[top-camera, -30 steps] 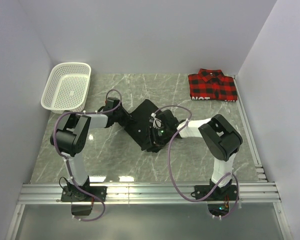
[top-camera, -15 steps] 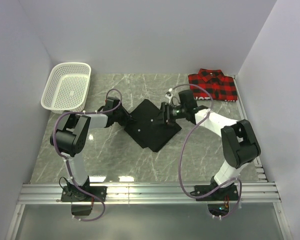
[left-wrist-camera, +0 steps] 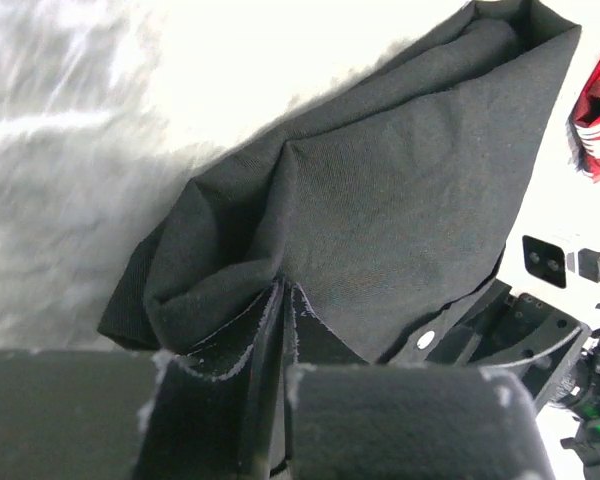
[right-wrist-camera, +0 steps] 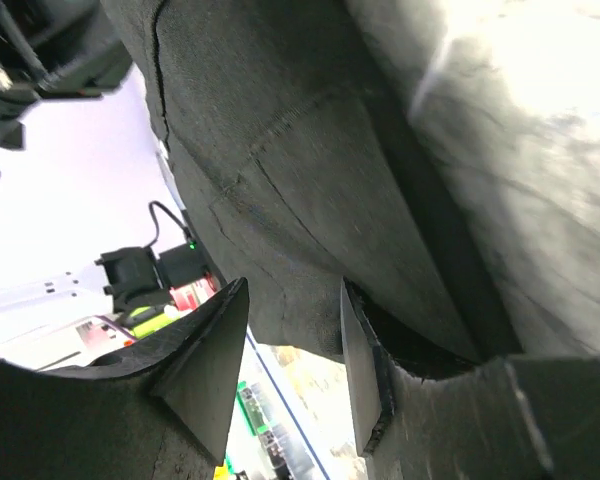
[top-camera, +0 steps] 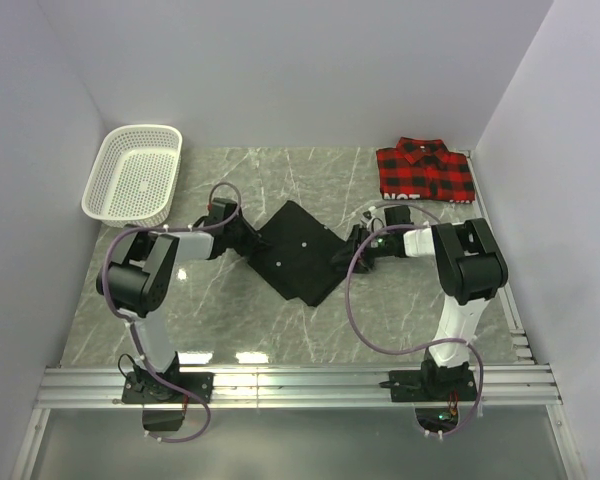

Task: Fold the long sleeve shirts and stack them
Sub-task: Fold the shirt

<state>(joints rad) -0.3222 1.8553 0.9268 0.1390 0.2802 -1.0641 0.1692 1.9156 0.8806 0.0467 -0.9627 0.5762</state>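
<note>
The plain black woven long sleeve shirt (top-camera: 300,252) is folded into a flat diamond with crisp edges at the middle of the table, with small pale buttons dotting its top. The left gripper (top-camera: 248,238) is at its left corner, and its pads are closed tight on a bunched fold of matte cloth with a stitched hem. The right gripper (top-camera: 357,247) is at the shirt's right corner. Its fingers stand a little apart, with the seamed edge of the shirt between their tips and not clamped. The red-and-black buffalo plaid shirt (top-camera: 426,173) lies folded into a neat rectangle in the far right corner. A white plastic mesh basket (top-camera: 133,178), oval and perforated, sits in the far left corner. The table (top-camera: 230,320) is glossy grey veined marble, bounded by plain white walls (top-camera: 300,70), with a ribbed aluminium rail (top-camera: 300,385) along the near edge.
</note>
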